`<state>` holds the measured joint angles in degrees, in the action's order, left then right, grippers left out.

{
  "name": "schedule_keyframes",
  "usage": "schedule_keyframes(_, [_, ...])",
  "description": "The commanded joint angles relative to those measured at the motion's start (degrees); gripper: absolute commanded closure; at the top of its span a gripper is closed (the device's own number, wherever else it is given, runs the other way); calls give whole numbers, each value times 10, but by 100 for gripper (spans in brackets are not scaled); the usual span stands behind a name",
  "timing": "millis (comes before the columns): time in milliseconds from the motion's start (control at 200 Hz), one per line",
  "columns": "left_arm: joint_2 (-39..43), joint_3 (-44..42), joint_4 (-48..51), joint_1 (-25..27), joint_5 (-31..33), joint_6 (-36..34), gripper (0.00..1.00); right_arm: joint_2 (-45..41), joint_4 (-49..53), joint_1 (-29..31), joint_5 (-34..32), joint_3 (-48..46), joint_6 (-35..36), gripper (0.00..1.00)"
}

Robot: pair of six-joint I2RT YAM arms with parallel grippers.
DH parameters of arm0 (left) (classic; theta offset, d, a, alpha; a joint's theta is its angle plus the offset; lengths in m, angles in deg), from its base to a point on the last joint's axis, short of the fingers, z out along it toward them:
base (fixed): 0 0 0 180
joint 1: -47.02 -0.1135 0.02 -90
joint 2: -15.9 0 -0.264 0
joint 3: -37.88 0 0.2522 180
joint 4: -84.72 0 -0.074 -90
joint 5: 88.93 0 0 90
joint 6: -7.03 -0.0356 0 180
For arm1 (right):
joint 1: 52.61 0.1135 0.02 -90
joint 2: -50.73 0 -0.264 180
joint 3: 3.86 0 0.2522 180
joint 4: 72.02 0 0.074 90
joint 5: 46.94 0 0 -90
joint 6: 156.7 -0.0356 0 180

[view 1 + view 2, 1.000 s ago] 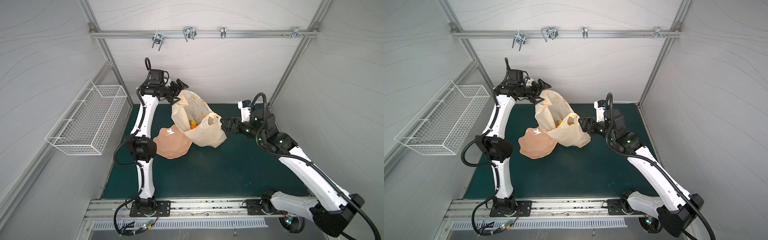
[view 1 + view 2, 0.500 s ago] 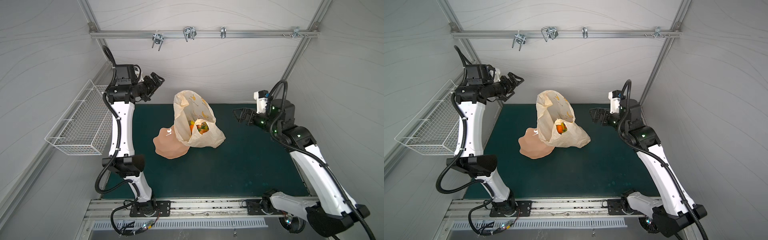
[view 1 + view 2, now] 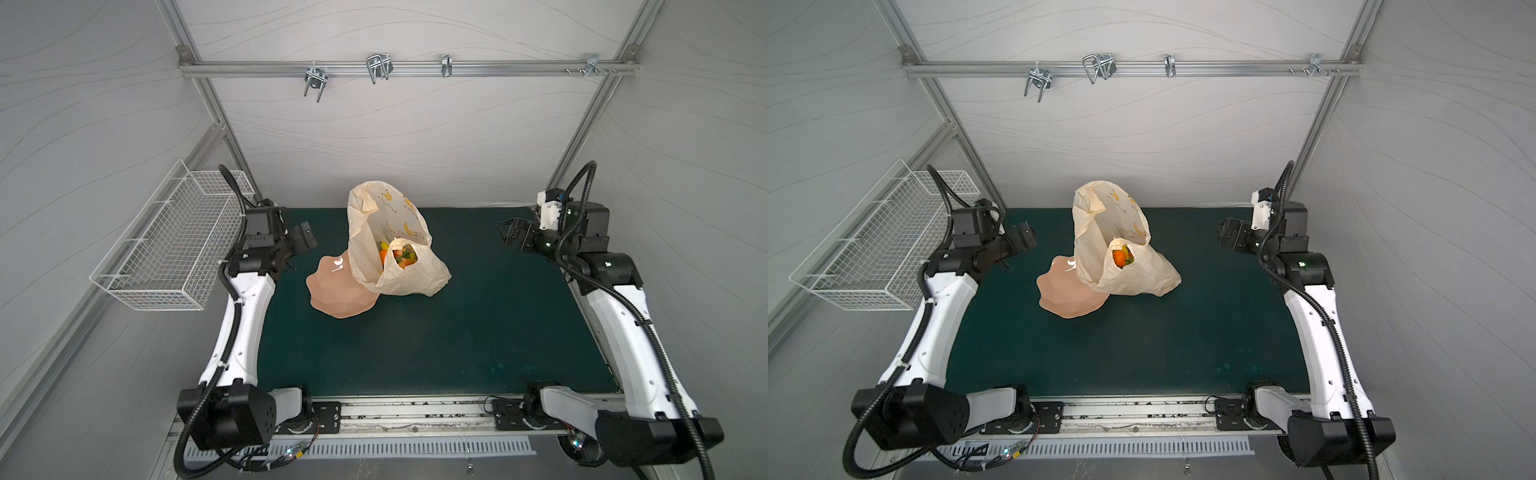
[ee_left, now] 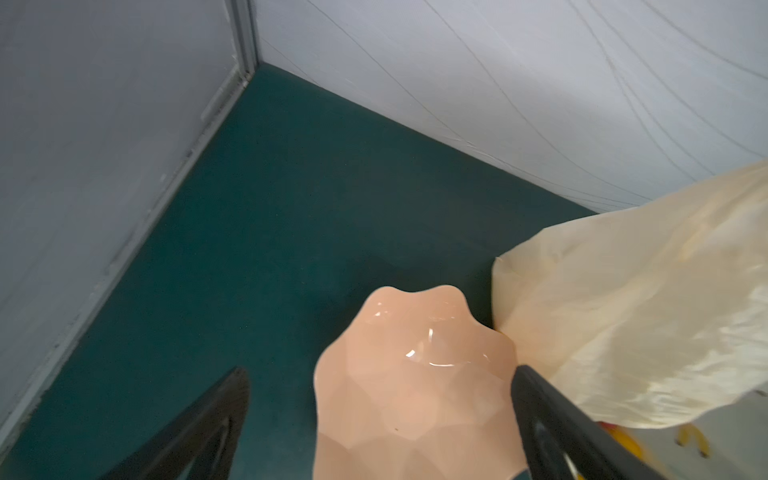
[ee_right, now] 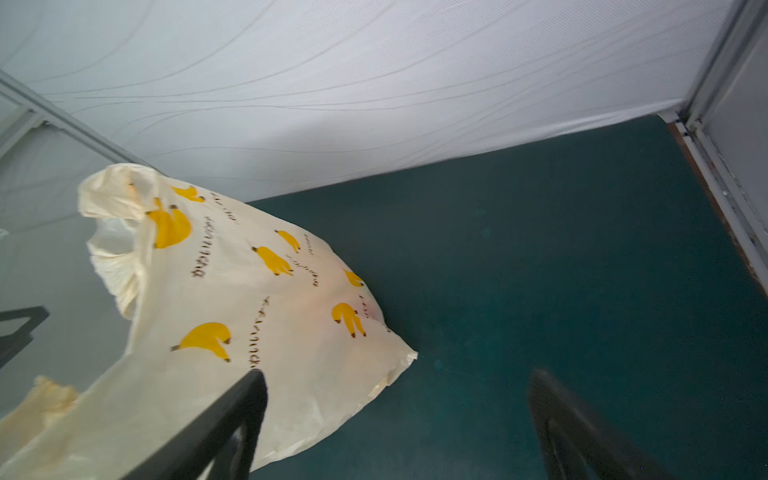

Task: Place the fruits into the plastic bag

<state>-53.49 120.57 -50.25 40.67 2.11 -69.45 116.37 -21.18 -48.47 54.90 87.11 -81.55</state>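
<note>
The cream plastic bag [image 3: 409, 276] [image 3: 1138, 276] with yellow banana prints stands slumped on the green mat at mid-back, one handle loop sticking up. Through its mouth show the fruits [image 3: 402, 255] [image 3: 1122, 257], orange, yellow and green, lying inside. My left gripper [image 3: 305, 237] [image 3: 1025, 235] hangs open to the left of the bag, apart from it; in the left wrist view it [image 4: 379, 370] has nothing between its fingers. My right gripper [image 3: 509, 235] [image 3: 1225, 235] hangs open well to the right; in the right wrist view it [image 5: 399, 374] is empty, the bag [image 5: 249, 311] beyond it.
A wavy-edged peach-pink dish [image 3: 338, 293] [image 3: 1065, 297] [image 4: 415, 395] lies against the bag's left side with nothing in it. A white wire basket [image 3: 174, 245] [image 3: 884, 249] hangs on the left wall. Metal hooks [image 3: 378, 68] hang from the rail across the back wall.
Both arms have drawn away from the bag, the left one out to the left and down, the right one out to the right. The bag now stands on its own.
</note>
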Motion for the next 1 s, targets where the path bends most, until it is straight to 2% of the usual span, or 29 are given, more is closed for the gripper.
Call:
schedule_keyframes(0, [31, -85, -179, -6, 40, -65, 0, 7, -41, -24, -9, -25, 46, 1])
schedule_keyframes(80, [52, -162, -250, -5, 44, -81, 0, 16, -81, -29, -35, -62, 69, 1])
schedule_keyframes(230, [67, -275, -366, -7, 48, -113, 0, 32, -200, -61, -43, -154, 49, 1])
schedule_keyframes(315, [60, -321, -412, -7, 48, -107, 0, 28, -282, -62, -67, -215, 64, 1])
schedule_keyframes(495, [29, -408, -535, -7, -10, -107, 0, 18, -470, -62, -109, -364, 98, 1])
schedule_keyframes(625, [-4, -469, -634, -8, 3, -102, 0, 29, -549, -57, -128, -433, 93, 1])
schedule_keyframes(680, [-11, -487, -674, -7, -4, -109, 0, 32, -600, -48, -152, -470, 99, 1])
schedule_keyframes(770, [-22, -485, -680, -7, -34, -122, 0, 39, -680, -36, -155, -514, 109, 1])
schedule_keyframes(865, [-36, -505, -728, -7, -43, -122, 0, 65, -754, -27, -172, -544, 111, 1])
schedule_keyframes(995, [-47, -511, -766, -7, -85, -114, 0, 78, -791, -25, -132, -552, 106, 1])
